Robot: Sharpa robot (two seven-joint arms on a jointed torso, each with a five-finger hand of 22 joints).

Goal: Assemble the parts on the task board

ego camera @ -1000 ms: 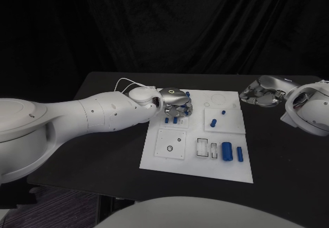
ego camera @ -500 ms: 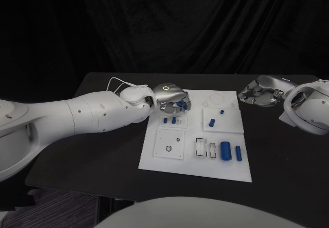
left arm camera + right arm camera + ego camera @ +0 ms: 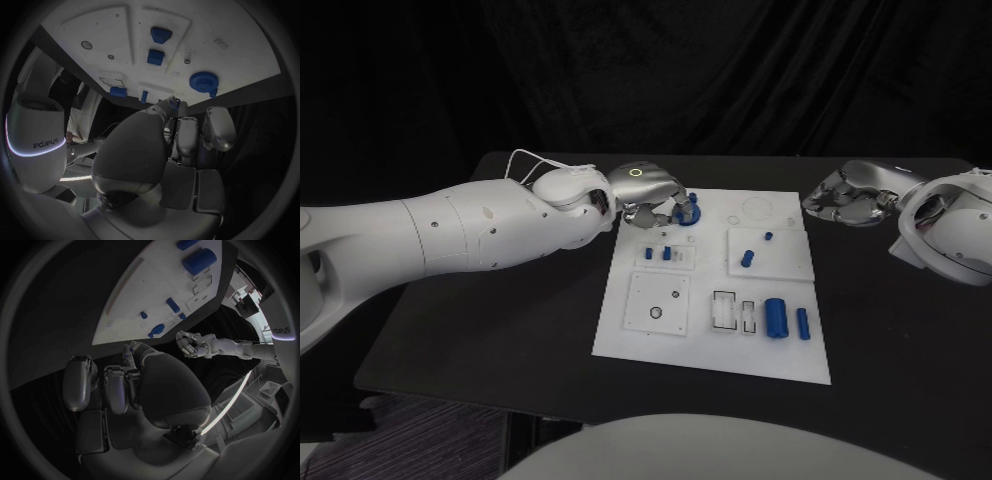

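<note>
The left hand [image 3: 651, 195] hovers over the far left of the task board [image 3: 697, 340], fingers curled beside a blue gear [image 3: 687, 212]; I cannot tell if it grips. The right hand [image 3: 852, 196] stays right of the board, fingers curled on nothing

- The left hand [image 3: 651, 196] now sits farther back on the task board [image 3: 711, 352], near its far left corner, no longer over the small blue pegs [image 3: 658, 253].
- Those pegs, partly covered a second ago, now lie in plain sight just in front of the hand.
- A blue gear-like part [image 3: 687, 213] now shows at the fingers, at the hand's right side; whether the fingers touch it cannot be told.
- The left arm [image 3: 459, 230] has swung back with the hand.
</note>
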